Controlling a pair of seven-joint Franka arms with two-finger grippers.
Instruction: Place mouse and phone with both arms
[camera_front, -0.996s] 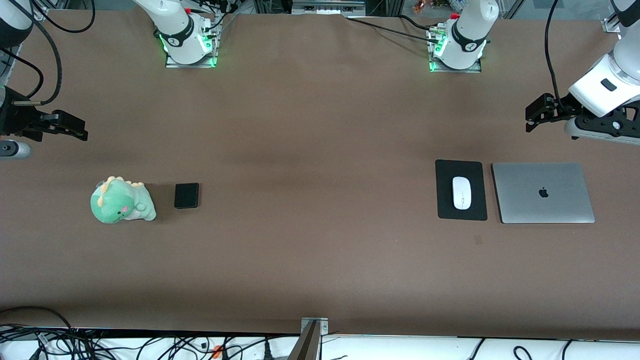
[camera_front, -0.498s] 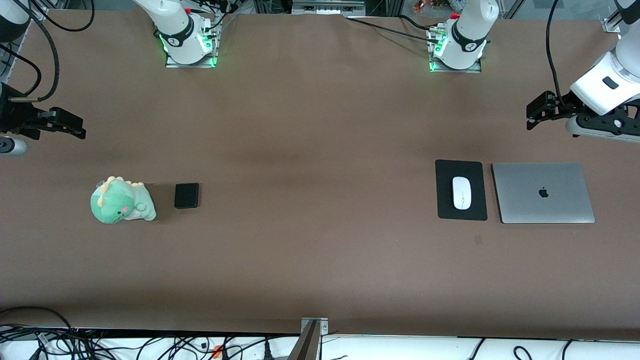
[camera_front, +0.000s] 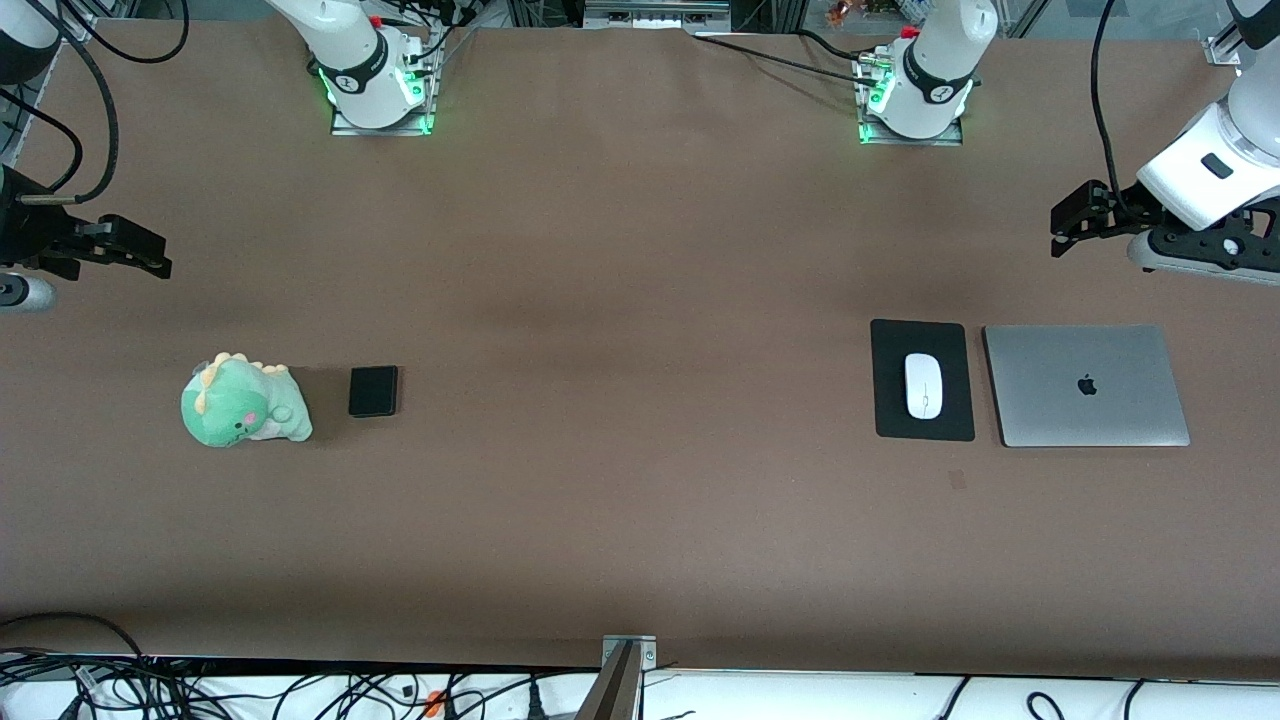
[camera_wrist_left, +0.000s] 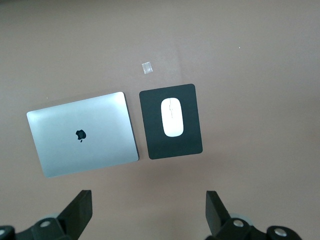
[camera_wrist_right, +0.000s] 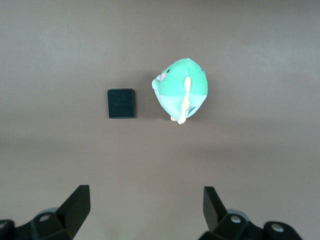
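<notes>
- toward the left arm's end of the bench, the mouse (camera_front: 925, 386) lies flat on a black mouse pad (camera_front: 890, 400), with a closed silver laptop (camera_front: 1087, 386) just beside the pad.
- the mouse's long axis runs from the robots' edge toward the front camera's edge; which end is its front cannot be told.
- toward the right arm's end, the phone (camera_front: 373, 391) lies flat just beside a green plush dinosaur (camera_front: 243, 402), apart from it. its long axis also runs from the robots' edge toward the camera's edge, only slightly longer than its width.
- the left gripper (camera_front: 1072, 222) hangs high over bare bench near the left arm's end edge, fingers (camera_wrist_left: 80, 210) spread wide with nothing between them.
- the right gripper (camera_front: 135, 250) hangs over bare bench by the right arm's end edge, fingers (camera_wrist_right: 75, 205) likewise wide apart and holding nothing.
- judging by this, neither item is grasped yet; the step in hand looks like the approach.
- next, each gripper likely needs to drop over its own item and close across the short width, the right one keeping clear of the plush.
</notes>
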